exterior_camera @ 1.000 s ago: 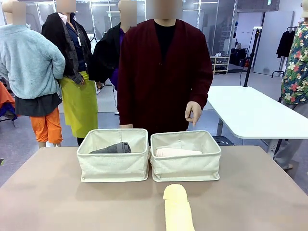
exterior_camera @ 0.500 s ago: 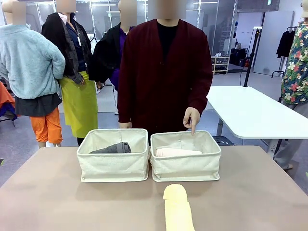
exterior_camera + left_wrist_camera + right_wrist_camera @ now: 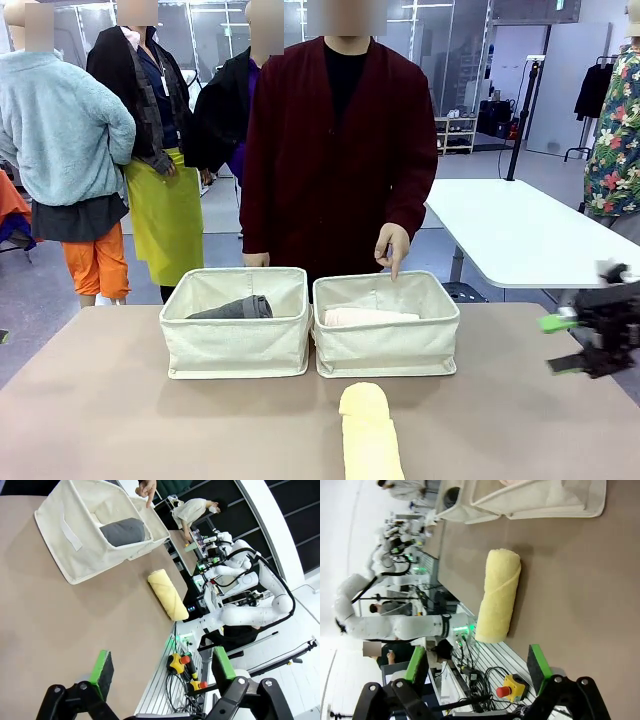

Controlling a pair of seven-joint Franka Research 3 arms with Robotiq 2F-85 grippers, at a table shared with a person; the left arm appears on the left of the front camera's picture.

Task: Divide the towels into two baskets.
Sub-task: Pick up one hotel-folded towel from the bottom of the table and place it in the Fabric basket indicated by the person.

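Towel roll, pale yellow [image 3: 370, 435], nearest on the surface [image 3: 120, 400], lying lengthways toward the robot, just short of the right basket [image 3: 385, 345] and not touching it. Soft terry, light by the look; likely to squash under the pads and sag at the ends if lifted by one tip. Best taken across the middle of the roll, pads spanning its width, pressed deep enough that the outer wrap does not peel loose. Not slippery, not fragile.

Right hand [image 3: 570, 345] at the right edge of the surface, green pads wide apart, holding nothing; roll lying ahead of it in the right wrist view [image 3: 499, 596]. Left hand [image 3: 160, 672] likewise spread wide and empty, high over bare surface, well apart from the roll [image 3: 167, 594].

Farther on, two cream baskets side by side, touching or nearly so. Left basket [image 3: 238, 340] with a dark grey towel [image 3: 235, 308] inside; right basket with a pale towel [image 3: 365, 317], white or pale pink, hard to tell.

Beyond, person's hand [image 3: 392, 248] pointing a finger down at the right basket's far rim. Judged destination for the yellow roll: right basket.
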